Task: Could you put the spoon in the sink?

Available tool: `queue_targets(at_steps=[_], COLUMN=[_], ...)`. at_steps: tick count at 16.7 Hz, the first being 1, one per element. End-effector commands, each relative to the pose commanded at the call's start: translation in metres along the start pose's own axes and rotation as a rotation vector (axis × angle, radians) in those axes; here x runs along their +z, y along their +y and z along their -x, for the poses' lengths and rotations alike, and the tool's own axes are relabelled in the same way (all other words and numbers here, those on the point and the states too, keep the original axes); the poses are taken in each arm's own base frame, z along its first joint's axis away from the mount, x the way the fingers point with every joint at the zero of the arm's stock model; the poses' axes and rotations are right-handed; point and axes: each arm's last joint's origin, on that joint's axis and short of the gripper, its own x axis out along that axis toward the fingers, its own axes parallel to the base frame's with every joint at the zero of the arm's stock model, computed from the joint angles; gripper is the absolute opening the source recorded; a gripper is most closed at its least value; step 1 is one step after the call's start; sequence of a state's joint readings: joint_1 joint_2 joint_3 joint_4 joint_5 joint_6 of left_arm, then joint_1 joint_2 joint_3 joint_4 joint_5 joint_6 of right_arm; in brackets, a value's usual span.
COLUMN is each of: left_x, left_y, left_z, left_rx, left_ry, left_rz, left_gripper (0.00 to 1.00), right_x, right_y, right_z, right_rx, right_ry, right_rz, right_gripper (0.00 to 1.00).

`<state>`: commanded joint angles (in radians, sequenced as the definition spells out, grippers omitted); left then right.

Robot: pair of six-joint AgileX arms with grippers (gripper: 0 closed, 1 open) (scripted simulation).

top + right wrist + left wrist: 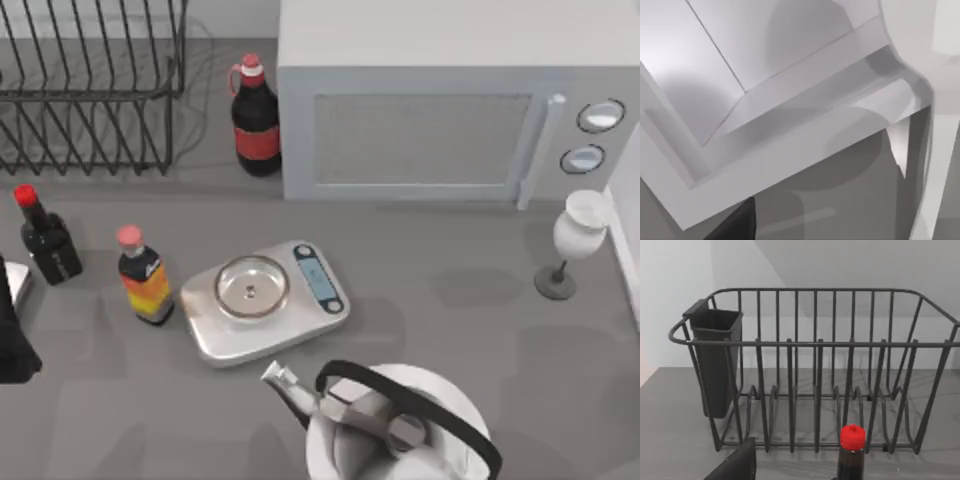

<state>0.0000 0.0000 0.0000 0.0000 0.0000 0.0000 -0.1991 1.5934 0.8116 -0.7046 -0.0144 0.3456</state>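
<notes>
Top view. Grey table (pixel 450 290), crowded:
- wire dish rack (pixel 90 100) at far left
- cola bottle (pixel 256 120) just beside the left wall of the microwave (pixel 430 110)
- dark red-capped bottle (pixel 45 240) and orange-labelled bottle (pixel 143 280) at left, apart from each other
- kitchen scale (pixel 265 300) at middle, just right of the orange-labelled bottle
- white kettle (pixel 400 430) with black handle at near edge, spout toward the scale
- white wine glass (pixel 575 240) upright at right

Left arm (pixel 12 335) at the left edge, near the dark red-capped bottle.

Left wrist view. Dark tip of left gripper (pixel 737 466) low in front of the rack; black cutlery holder (pixel 715 365) hung on one end of it. Grip state: cannot tell.

Right wrist view. Dark tip of right gripper (pixel 737 225) before slanted white surfaces (pixel 790 125). Grip state: cannot tell.

Spoon, sink: place cannot be told.
</notes>
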Motion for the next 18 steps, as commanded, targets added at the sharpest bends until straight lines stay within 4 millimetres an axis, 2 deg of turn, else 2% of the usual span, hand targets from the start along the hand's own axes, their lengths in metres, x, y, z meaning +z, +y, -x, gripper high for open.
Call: queue_targets(at_steps=[2, 4, 10, 18], left_x=[0.000, 0.000, 0.000, 0.000], left_y=[0.000, 0.000, 0.000, 0.000], left_z=[0.000, 0.000, 0.000, 0.000], left_rx=[0.000, 0.000, 0.000, 0.000], left_ry=[0.000, 0.000, 0.000, 0.000], left_rz=[0.000, 0.000, 0.000, 0.000], left_gripper=[1.00, 1.00, 1.00, 1.00], right_x=[-0.008, -0.019, -0.025, -0.025], right_y=[-0.001, -0.005, -0.008, -0.008], right_z=[-0.023, -0.036, -0.037, -0.037], right_rx=[-0.004, -0.009, -0.010, -0.010], right_ry=[0.013, 0.022, 0.019, 0.019], right_rz=[0.003, -0.003, -0.012, -0.012], right_gripper=[1.00, 1.00, 1.00, 0.40])
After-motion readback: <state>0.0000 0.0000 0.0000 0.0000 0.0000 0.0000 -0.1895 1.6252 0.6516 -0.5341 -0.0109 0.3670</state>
